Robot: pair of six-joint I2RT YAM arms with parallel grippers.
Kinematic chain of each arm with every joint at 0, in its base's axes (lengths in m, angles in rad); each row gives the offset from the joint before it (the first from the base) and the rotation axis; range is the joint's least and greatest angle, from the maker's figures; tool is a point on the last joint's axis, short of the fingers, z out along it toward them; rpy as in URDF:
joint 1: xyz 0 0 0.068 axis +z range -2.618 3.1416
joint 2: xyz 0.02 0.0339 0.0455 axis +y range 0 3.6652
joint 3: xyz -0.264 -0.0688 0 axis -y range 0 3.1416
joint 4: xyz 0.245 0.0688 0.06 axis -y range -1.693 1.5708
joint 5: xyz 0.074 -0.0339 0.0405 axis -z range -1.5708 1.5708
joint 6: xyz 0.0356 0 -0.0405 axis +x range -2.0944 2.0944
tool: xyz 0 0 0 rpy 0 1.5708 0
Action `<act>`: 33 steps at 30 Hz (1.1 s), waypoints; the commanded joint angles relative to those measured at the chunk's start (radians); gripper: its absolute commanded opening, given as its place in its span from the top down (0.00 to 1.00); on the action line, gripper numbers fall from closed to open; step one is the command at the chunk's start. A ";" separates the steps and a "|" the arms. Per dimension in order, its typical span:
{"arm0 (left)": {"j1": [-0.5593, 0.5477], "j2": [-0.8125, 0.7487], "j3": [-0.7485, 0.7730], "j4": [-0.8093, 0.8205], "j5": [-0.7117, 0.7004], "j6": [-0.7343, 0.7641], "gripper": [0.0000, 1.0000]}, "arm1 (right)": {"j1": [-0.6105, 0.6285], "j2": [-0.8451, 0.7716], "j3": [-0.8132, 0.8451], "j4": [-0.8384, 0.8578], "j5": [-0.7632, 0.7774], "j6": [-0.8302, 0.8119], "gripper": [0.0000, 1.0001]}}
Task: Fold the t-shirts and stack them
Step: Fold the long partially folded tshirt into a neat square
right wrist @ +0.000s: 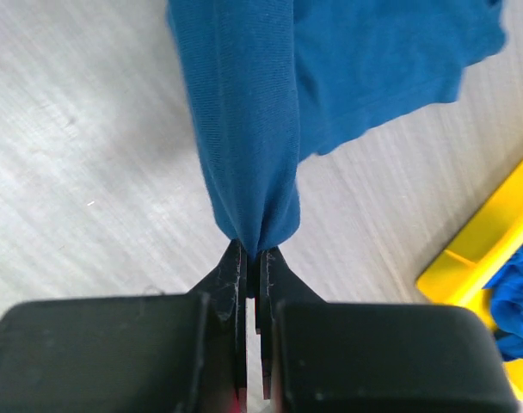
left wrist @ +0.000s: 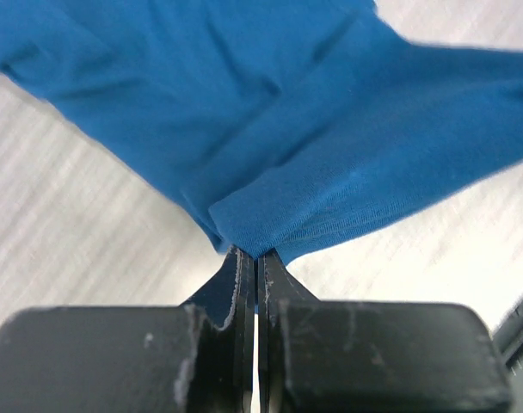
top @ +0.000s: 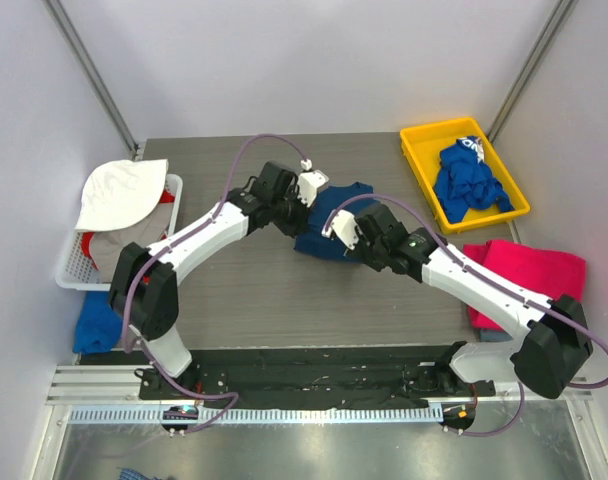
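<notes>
A dark blue t-shirt (top: 336,212) lies bunched in the middle of the table, no print showing. My left gripper (top: 306,208) is shut on its left edge; in the left wrist view the jaws (left wrist: 257,255) pinch a fold of the blue cloth (left wrist: 313,129). My right gripper (top: 340,246) is shut on its near edge; in the right wrist view the jaws (right wrist: 255,255) pinch a hanging roll of the cloth (right wrist: 249,129). A royal-blue t-shirt with white lettering (top: 469,180) lies crumpled in a yellow bin (top: 422,138). A magenta-pink t-shirt (top: 529,272) lies folded at the right.
A white basket (top: 72,268) at the left edge holds a white cloth (top: 119,190) and red and grey items. Another blue cloth (top: 96,322) lies in front of it. The yellow bin's corner shows in the right wrist view (right wrist: 494,241).
</notes>
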 commanded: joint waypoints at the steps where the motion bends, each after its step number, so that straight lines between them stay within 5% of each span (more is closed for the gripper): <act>1: 0.035 0.073 0.097 0.048 -0.042 0.010 1.00 | -0.037 0.026 0.056 0.040 0.047 -0.039 0.99; 33: 0.109 0.489 0.591 0.018 -0.059 0.025 1.00 | -0.281 0.461 0.324 0.227 -0.045 -0.171 0.99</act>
